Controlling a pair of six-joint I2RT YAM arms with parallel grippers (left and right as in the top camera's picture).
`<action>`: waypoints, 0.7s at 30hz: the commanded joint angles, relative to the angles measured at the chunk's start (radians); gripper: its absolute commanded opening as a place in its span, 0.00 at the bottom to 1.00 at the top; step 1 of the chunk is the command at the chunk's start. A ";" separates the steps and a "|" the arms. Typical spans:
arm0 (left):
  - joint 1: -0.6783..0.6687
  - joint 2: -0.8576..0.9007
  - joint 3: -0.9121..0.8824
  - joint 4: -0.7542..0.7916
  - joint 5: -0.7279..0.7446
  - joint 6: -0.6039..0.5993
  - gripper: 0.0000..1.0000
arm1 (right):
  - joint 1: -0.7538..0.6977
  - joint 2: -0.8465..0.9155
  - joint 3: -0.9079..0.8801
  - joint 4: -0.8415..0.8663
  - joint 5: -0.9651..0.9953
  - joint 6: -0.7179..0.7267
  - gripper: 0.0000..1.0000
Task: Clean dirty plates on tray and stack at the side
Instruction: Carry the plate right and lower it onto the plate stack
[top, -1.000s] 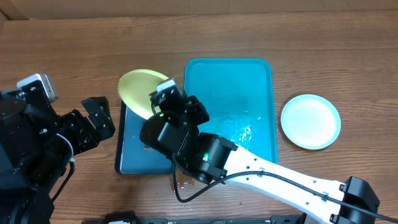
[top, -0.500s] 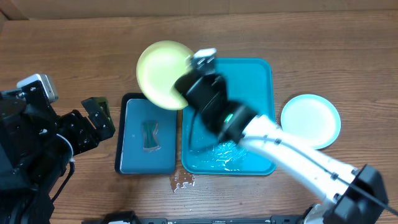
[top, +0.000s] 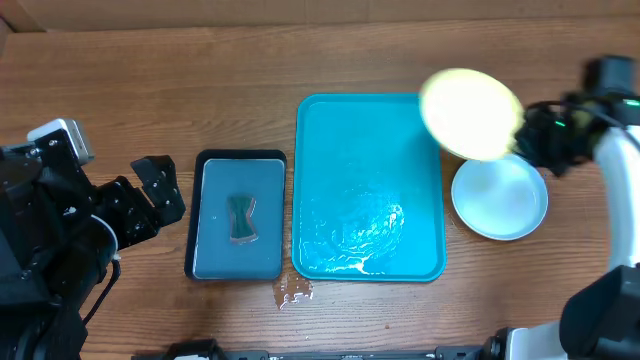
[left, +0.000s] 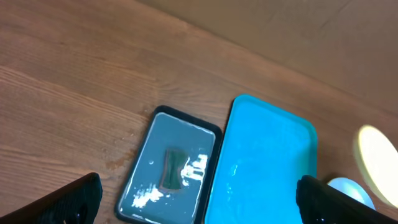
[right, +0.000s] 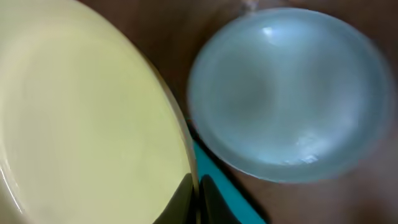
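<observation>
My right gripper (top: 528, 140) is shut on the rim of a yellow-green plate (top: 470, 113) and holds it in the air over the teal tray's (top: 345, 130) right edge. The plate fills the left of the right wrist view (right: 87, 118), pinched between the fingers (right: 194, 196). A light blue plate (top: 499, 197) lies on the table right of the tray, also in the right wrist view (right: 289, 90). The tray is wet and holds no plates. My left gripper (top: 155, 200) is open and empty at the far left, above the table (left: 196, 205). Only two plates show.
A small black tray (top: 236, 215) with a grey-blue inside lies left of the teal tray, with a dark green sponge (top: 242, 218) in it. A small puddle (top: 292, 291) lies on the table at the teal tray's front left corner.
My right arm has swung the yellow-green plate from over the black tray, across the teal tray, to above the light blue plate at the right. The left arm has not moved.
</observation>
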 joint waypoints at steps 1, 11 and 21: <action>0.004 0.002 0.002 0.005 -0.003 0.001 1.00 | -0.078 -0.040 -0.016 -0.057 0.216 -0.051 0.04; 0.004 0.002 0.002 0.005 -0.003 0.001 1.00 | -0.151 -0.040 -0.290 0.097 0.208 -0.034 0.04; 0.004 0.002 0.002 0.005 -0.003 0.001 1.00 | -0.124 -0.177 -0.212 -0.025 -0.062 -0.202 0.52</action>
